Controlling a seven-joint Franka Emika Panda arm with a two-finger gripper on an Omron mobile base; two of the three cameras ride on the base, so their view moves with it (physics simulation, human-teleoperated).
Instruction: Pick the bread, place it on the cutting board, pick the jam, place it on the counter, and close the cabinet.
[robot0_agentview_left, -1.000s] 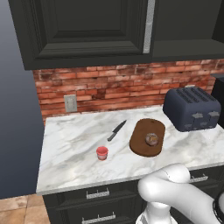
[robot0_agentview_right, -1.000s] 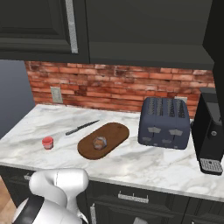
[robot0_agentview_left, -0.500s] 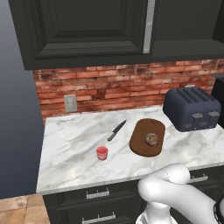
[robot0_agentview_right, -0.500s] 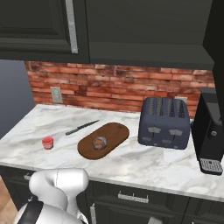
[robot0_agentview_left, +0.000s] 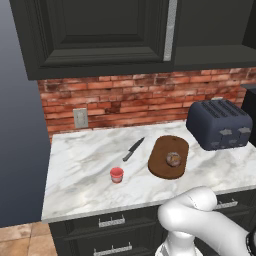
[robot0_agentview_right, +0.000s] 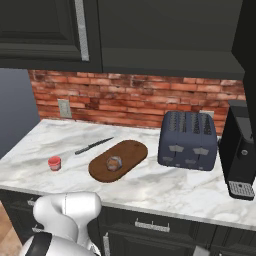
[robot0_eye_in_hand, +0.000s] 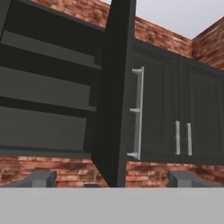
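Hand view shows the dark charcoal raised-panel cabinet door (robot0_eye_in_hand: 114, 92) ajar: rigid, hinged, swinging easily; push its flat face. Gripper (robot0_eye_in_hand: 112, 178) fingers spread, empty.

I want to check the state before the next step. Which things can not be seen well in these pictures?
- Cabinet interior, hand view: the open door, seen edge-on, covers part of the shelves; the rest is too dark to read.
- Cabinet top, both base views: cut by the upper edge.
- Claw, hand view: the tips sit wide apart; nothing shows between them.
- Jam, left base view: too small for lid detail.
- Bread on the cutting board, right base view: surface blurred.
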